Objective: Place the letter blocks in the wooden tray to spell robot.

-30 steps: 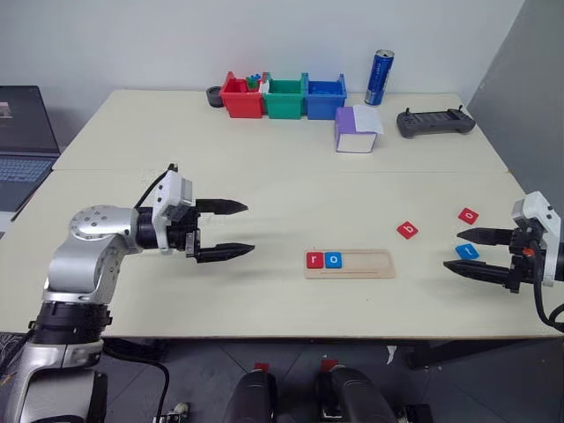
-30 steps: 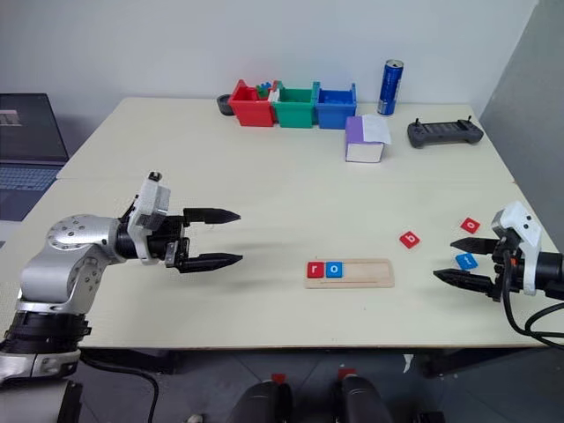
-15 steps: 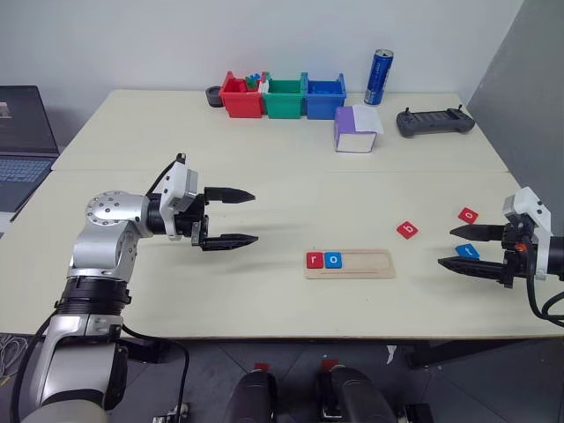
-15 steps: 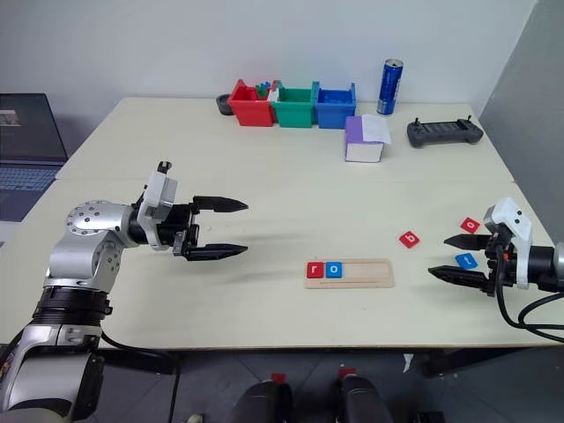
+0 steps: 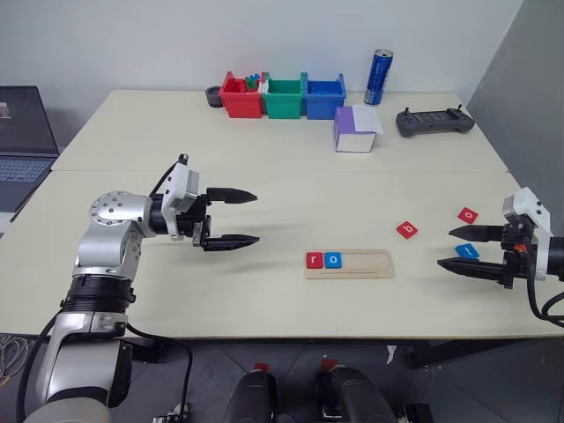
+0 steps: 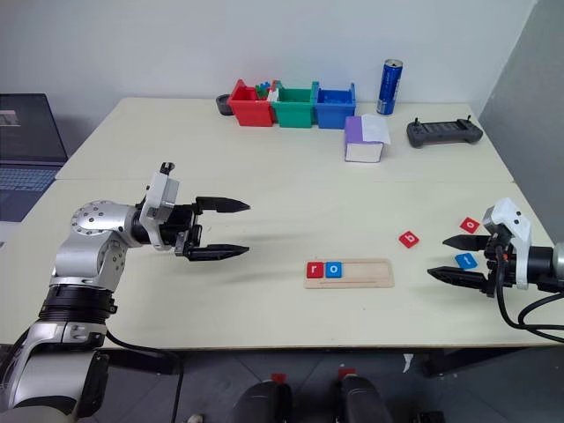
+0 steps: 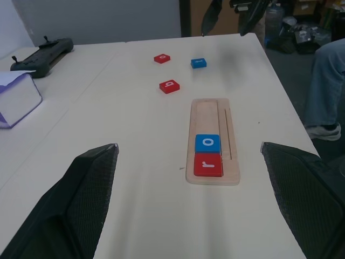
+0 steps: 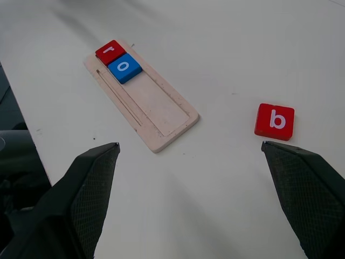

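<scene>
Next tile needed: red "b" tile (image 5: pixel 406 230), judged from the "r" (image 5: pixel 314 260) and "o" (image 5: pixel 332 260) already seated at the left end of the wooden tray (image 5: pixel 361 264).
Direction from right end effector (image 5: pixel 458 248): the "b" tile lies toward the table (image 5: pixel 264 176) centre, between this end effector and the tray.
Direction from left end effector (image 5: pixel 236 217): tile lies well apart, beyond the tray.
Nearer arm: right.
Tray long axis: left to right across the head views; empty slots lie right of the "o".
Right end effector state: fingers spread wide, holding nothing.
Left end effector state: fingers spread wide, holding nothing.
Count, tiles in tray: two.
Count, loose tiles: three, namely the "b", a red "o" (image 5: pixel 468 214), a blue tile (image 5: pixel 467 251) between the right fingers.
Count, trays: one.
</scene>
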Controlling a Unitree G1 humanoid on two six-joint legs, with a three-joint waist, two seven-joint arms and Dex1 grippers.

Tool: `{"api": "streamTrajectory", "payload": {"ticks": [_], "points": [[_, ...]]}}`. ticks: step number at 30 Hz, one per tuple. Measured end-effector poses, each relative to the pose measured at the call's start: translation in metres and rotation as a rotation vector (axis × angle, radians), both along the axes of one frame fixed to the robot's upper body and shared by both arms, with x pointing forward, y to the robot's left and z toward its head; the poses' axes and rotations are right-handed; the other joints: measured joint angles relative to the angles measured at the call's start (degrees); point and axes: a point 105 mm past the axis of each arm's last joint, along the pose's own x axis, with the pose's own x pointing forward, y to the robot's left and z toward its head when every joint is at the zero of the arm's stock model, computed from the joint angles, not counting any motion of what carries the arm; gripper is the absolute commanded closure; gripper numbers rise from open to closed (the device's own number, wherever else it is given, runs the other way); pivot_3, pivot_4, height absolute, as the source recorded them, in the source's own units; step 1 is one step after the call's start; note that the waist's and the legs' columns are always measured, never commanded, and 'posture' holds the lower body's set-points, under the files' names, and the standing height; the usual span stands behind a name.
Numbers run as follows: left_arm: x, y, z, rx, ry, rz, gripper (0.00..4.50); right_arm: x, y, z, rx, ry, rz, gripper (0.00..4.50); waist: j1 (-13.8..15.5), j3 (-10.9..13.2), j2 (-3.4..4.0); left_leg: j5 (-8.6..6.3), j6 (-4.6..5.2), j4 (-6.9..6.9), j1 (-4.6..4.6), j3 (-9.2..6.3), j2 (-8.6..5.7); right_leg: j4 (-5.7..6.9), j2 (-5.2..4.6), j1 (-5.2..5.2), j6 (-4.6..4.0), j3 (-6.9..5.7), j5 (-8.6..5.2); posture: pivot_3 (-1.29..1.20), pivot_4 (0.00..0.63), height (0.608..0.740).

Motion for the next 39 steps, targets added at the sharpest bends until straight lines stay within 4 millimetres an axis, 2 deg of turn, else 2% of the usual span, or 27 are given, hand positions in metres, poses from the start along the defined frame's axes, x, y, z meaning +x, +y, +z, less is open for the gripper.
{"api": "streamTrajectory", "payload": {"ticks": [5,8,14,16,20,26,30,39], "points": [[0.000,-0.001,0.000,-0.002,0.001,-0.005,0.02,0.002,0.004,0.001,-0.005,-0.027,-0.006,0.00,0.00,0.00,0.00,0.00,0.00,0.00,0.00,0.00,0.00,0.00,0.00,0.00,0.00,0.00,0.00,0.00,0.150,0.740],[-0.001,-0.001,-0.001,0.001,0.005,-0.017,0.02,0.009,0.002,-0.004,-0.045,-0.052,-0.066,0.00,0.00,0.00,0.00,0.00,-0.01,0.01,0.00,0.00,0.00,0.01,0.00,0.00,0.00,0.00,0.00,0.00,0.150,0.740],[-0.003,-0.002,-0.004,0.010,0.018,-0.041,0.02,0.038,0.013,0.001,0.038,-0.131,-0.211,0.00,-0.19,0.00,0.00,0.01,-0.02,0.00,0.02,0.01,0.02,0.06,0.01,-0.01,0.00,0.01,0.00,0.00,0.150,0.740],[-0.004,-0.004,-0.005,0.016,0.023,-0.049,0.02,0.050,0.015,-0.004,0.032,-0.123,-0.279,0.00,-0.15,-0.01,0.00,0.01,-0.02,0.00,0.01,0.01,0.01,0.06,0.01,-0.01,0.00,0.02,0.00,0.00,0.150,0.740],[-0.005,-0.005,-0.006,0.017,0.023,-0.055,0.02,0.059,0.016,-0.022,0.026,-0.065,-0.348,0.00,-0.06,-0.01,0.00,0.01,-0.02,0.00,-0.04,0.02,0.00,0.04,0.00,-0.04,0.00,0.04,0.00,0.00,0.150,0.740],[-0.009,-0.006,-0.009,0.023,0.026,-0.065,0.02,0.074,0.011,-0.028,0.020,-0.065,-0.425,0.00,-0.13,-0.01,0.00,0.00,-0.01,0.00,-0.01,0.03,0.01,0.06,0.00,-0.03,0.00,0.05,0.00,0.00,0.150,0.740],[-0.011,-0.007,-0.010,0.025,0.035,-0.069,0.02,0.077,0.012,-0.037,0.006,-0.045,-0.435,0.00,-0.17,-0.01,0.00,0.01,-0.01,-0.01,-0.02,0.03,0.02,0.07,0.00,-0.05,0.00,0.05,0.00,0.00,0.150,0.740],[-0.014,-0.007,-0.012,0.029,0.039,-0.073,0.02,0.080,0.015,-0.043,-0.032,-0.037,-0.414,0.00,-0.20,-0.01,0.00,0.01,0.00,0.00,-0.01,0.04,0.02,0.07,0.00,-0.04,0.00,0.05,0.00,0.00,0.150,0.740]]}}
